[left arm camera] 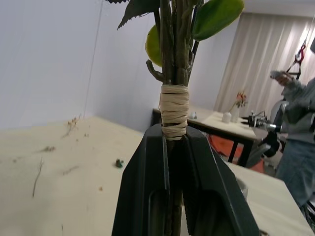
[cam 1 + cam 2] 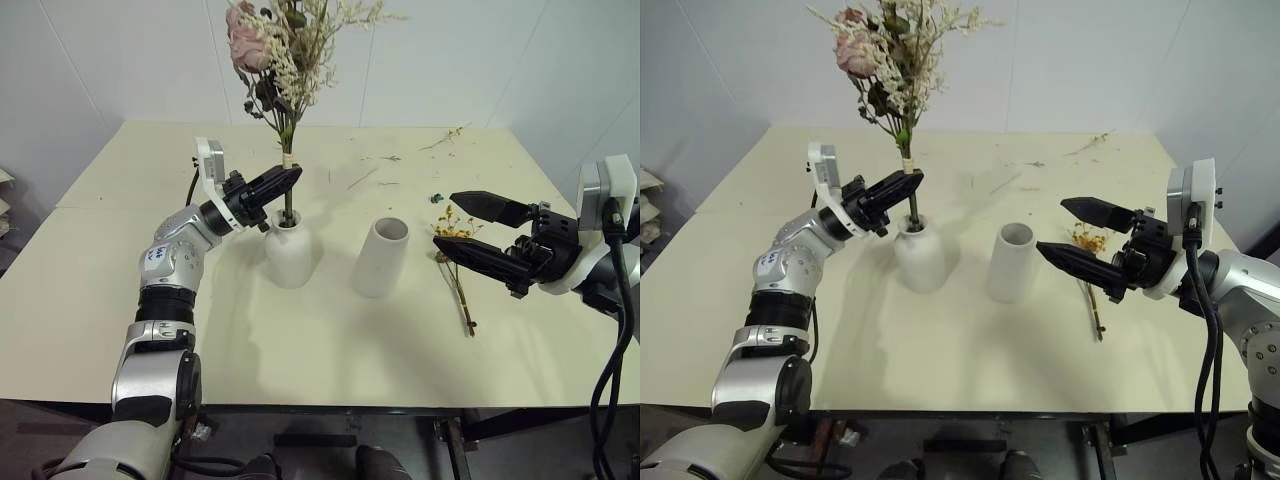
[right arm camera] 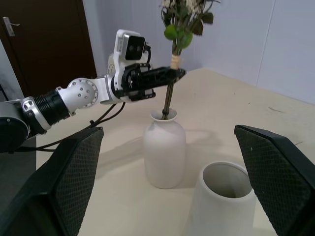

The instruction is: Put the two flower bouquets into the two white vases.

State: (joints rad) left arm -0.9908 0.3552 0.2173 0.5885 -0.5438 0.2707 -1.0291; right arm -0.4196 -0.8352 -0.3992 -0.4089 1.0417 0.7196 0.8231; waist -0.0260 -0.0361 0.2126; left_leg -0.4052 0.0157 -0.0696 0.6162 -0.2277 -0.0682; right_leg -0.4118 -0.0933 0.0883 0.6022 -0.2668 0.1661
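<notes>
While the large dried bunch of pink roses, cream sprigs and green leaves (image 2: 272, 50), at upper centre, is pinched by the left gripper (image 2: 285, 183) with its stems already entered into the rounded narrow-necked white vase (image 2: 289, 252), the small yellow-orange sprig (image 2: 455, 262) is left lying at right on the cream table (image 2: 300, 350) under the spread-open right gripper (image 2: 455, 227), and the wide-mouthed tapered white vase (image 2: 381, 257) at centre is seen unfilled.

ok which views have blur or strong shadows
Left wrist view: the fingers loom close and soft, the room behind is hazy. Left eye view: the vases throw soft shadows on the table. Right wrist view: fairly crisp.
</notes>
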